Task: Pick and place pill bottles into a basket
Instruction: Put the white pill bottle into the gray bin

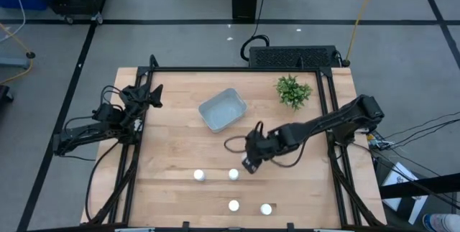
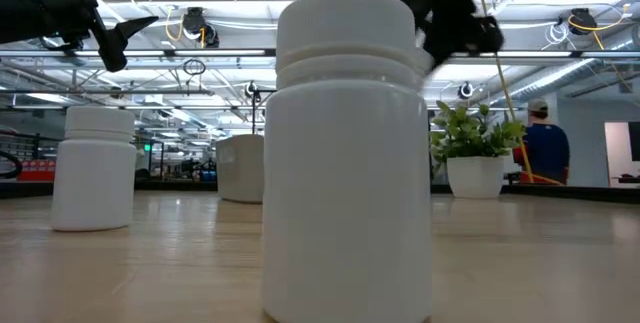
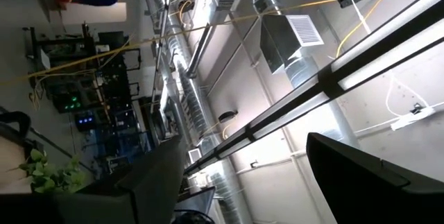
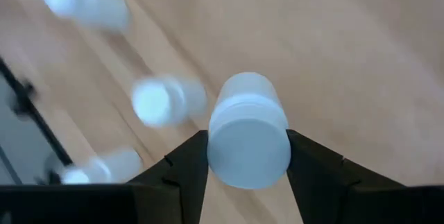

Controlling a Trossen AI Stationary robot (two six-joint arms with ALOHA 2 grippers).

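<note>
From above, the shallow pale blue-grey plastic basket (image 1: 222,109) sits just above the centre of the wooden table (image 1: 172,146), and nothing shows inside it. Four small white cylindrical pill bottles (image 1: 199,176) stand in the lower middle, well apart from the basket. The right gripper (image 1: 249,163) hangs just right of the upper pair. The left gripper (image 1: 152,95) waits at the table's upper left edge, fingers spread wide. A small green leafy plant (image 1: 293,90) stands at upper right.

At table level, one bottle fills the centre; a person in blue stands at far right.

The left wrist view shows mostly the ceiling and its ducts.

In the right wrist view, the right gripper's dark fingers (image 4: 186,168) clamp a fifth white bottle (image 4: 247,138), seemingly lifted off the wood.
</note>
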